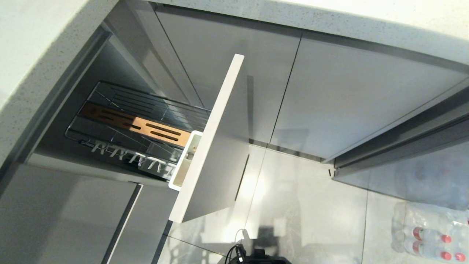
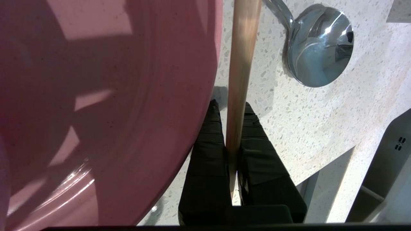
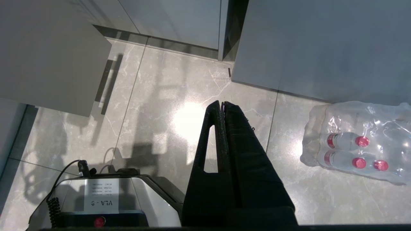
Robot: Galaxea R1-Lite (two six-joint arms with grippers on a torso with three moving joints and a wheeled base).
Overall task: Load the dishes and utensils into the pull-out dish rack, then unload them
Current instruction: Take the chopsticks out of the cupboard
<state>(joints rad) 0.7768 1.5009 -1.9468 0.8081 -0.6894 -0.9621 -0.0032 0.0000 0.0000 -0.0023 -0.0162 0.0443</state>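
Note:
My left gripper (image 2: pixel 231 104) is shut on the chopsticks (image 2: pixel 242 48), which show as one light wooden shaft running out between its black fingers (image 2: pixel 208 144). It hangs just over the speckled countertop (image 2: pixel 305 128). A pink dish (image 2: pixel 96 112) fills the view on one side; I cannot tell whether it is the bowl or the plate. The silver spoon (image 2: pixel 321 48) lies on the counter on the other side. The pull-out dish rack (image 1: pixel 110 106) stands open in the head view, with wooden strip (image 1: pixel 135 124), white pronged tray (image 1: pixel 128 157) and utensil cup (image 1: pixel 185 161). Neither arm shows there.
My right gripper (image 3: pixel 223 103) hangs shut and parked above the tiled floor, beside the robot base (image 3: pixel 106 199). A wrapped pack of water bottles (image 1: pixel 432 234) lies on the floor at the right. The rack's pale front panel (image 1: pixel 216 146) juts out from the grey cabinets.

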